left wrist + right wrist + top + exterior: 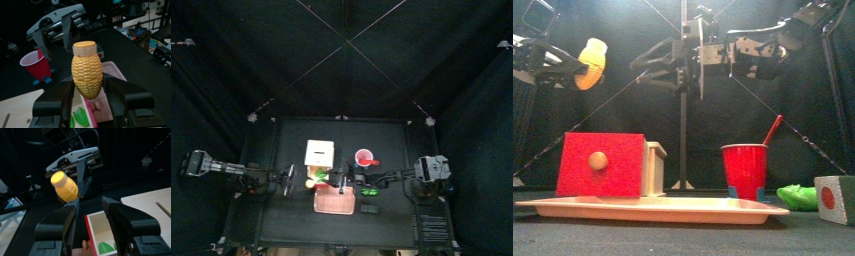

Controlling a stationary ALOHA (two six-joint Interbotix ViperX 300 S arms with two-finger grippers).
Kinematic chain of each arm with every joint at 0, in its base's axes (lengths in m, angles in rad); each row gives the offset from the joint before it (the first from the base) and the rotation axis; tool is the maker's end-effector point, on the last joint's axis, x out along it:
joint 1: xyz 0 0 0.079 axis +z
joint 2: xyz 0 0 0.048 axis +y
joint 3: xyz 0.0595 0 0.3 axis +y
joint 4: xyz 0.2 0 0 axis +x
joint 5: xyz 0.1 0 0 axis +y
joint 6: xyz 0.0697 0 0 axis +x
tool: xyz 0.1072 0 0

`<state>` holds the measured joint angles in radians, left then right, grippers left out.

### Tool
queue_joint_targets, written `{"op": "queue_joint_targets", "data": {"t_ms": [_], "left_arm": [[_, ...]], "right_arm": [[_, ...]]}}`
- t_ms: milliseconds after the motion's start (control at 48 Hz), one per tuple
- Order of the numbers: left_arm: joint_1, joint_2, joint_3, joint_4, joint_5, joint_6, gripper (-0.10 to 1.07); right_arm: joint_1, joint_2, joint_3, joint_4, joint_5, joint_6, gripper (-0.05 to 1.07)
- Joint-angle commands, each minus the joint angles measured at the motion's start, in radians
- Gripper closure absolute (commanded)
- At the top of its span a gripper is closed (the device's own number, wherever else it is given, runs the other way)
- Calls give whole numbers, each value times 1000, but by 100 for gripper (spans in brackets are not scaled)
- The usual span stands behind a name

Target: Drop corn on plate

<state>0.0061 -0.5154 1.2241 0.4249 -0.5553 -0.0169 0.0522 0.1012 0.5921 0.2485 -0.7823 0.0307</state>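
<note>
Inside black curtains, black table (291, 225) bears pink plate (653, 209).

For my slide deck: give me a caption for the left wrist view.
Left end effector holds the yellow corn upright above the pink plate, red cup beyond.

No legible text, labels or numbers anywhere

Dim black curtains are swallowing most of the light in the top view. Light is falling brightly on the corn (87, 70) in the left wrist view — its kernels showing crisp — while the right wrist view is smearing into soft blur.
</note>
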Motion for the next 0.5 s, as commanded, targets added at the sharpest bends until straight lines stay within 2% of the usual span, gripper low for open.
{"op": "queue_joint_targets", "data": {"t_ms": [0, 125, 250, 354, 479], "left_arm": [[-9, 66, -92, 40, 71, -3, 36], [-57, 133, -166, 101, 219, -3, 36], [-143, 176, -233, 152, 370, -3, 36], [-201, 204, -285, 176, 454, -3, 36], [-235, 264, -345, 190, 506, -3, 36]], "right_arm": [[9, -81, 14, 58, -5, 2, 23], [18, -135, 60, 138, -6, 0, 23], [21, -175, 107, 175, -11, 0, 23], [21, -190, 127, 179, -11, 0, 23], [18, -193, 132, 181, -12, 0, 23]]}}
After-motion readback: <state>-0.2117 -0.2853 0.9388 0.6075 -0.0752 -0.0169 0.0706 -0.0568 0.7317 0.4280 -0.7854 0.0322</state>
